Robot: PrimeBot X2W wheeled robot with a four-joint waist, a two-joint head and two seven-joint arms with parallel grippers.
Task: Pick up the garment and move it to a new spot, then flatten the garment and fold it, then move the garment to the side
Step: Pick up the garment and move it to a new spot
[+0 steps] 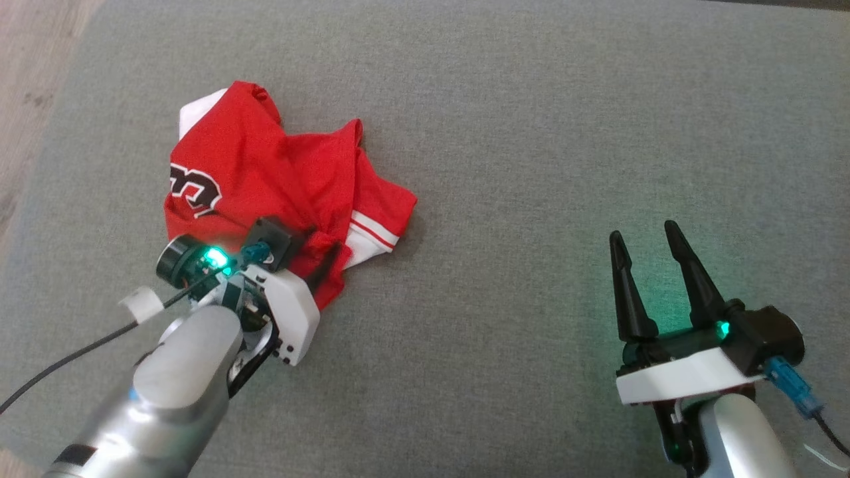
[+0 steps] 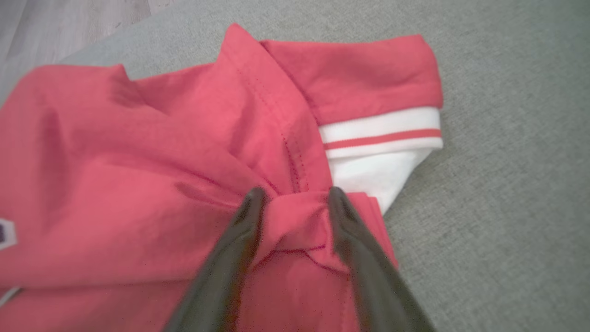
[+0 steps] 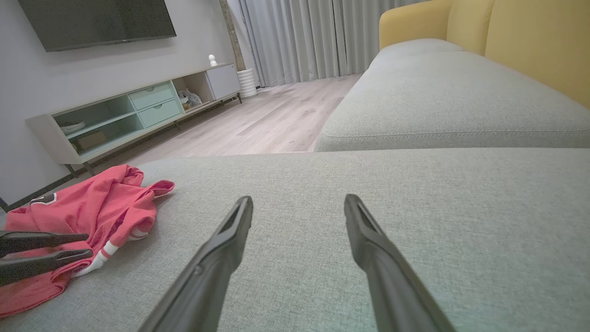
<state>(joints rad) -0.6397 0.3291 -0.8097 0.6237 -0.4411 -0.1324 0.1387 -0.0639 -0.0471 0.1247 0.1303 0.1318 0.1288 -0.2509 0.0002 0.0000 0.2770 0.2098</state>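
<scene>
step one, pick-up: left gripper [image 2: 295, 197] part-open, pinching a bunched fold of shirt [image 1: 265, 159], crumpled on sofa [image 1: 531, 119] at left. right gripper [image 1: 647, 238] wide open, empty. next: firm grip, lift, carry.

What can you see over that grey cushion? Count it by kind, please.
Red garment: 1
Grippers: 2, left gripper, jaws astride a garment fold; right gripper, jaws open
Total: 3
</scene>
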